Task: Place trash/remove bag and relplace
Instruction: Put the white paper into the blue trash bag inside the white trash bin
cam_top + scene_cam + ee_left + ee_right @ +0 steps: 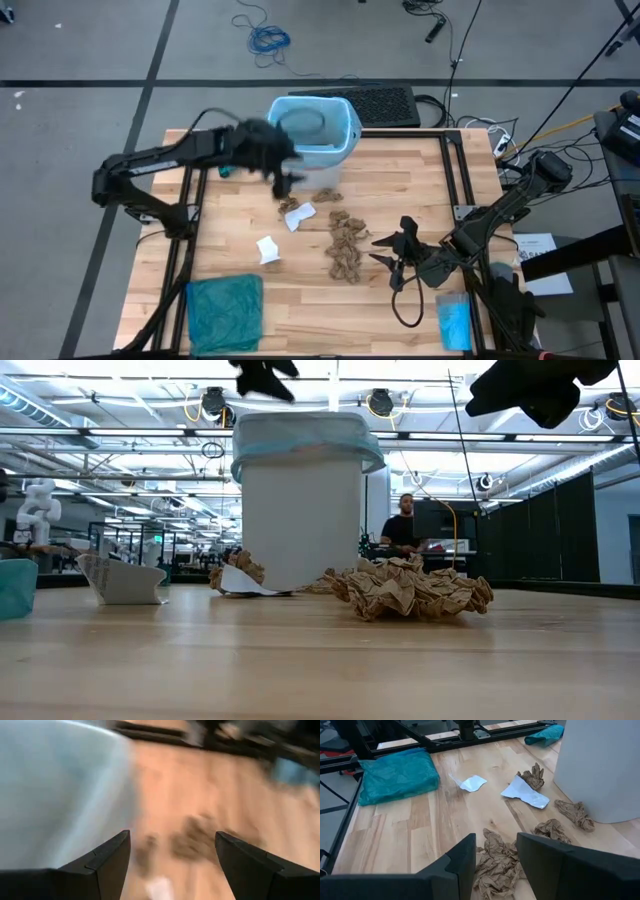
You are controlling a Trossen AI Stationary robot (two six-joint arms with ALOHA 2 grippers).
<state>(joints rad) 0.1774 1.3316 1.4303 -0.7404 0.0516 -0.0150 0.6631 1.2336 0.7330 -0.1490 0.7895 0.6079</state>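
Observation:
The white bin (335, 158) stands at the table's far middle, lined with the light-blue bag (347, 128), whose edge is folded over the rim (300, 438). Crumpled brown paper trash (346, 248) lies on the wood in front of the bin, with smaller scraps (293, 204) near its base. My left gripper (285, 180) hangs open in the air just in front of the bin's left side, with nothing between its fingers (112, 852). My right gripper (385, 250) stands open right of the brown pile (500, 862), above the table, holding nothing.
Two white paper pieces (300, 216) (268, 250) lie left of the brown pile. A folded teal-green bag (225, 312) rests at the near left corner and a bright-blue roll (453, 322) at the near right. A keyboard (385, 103) sits behind the bin.

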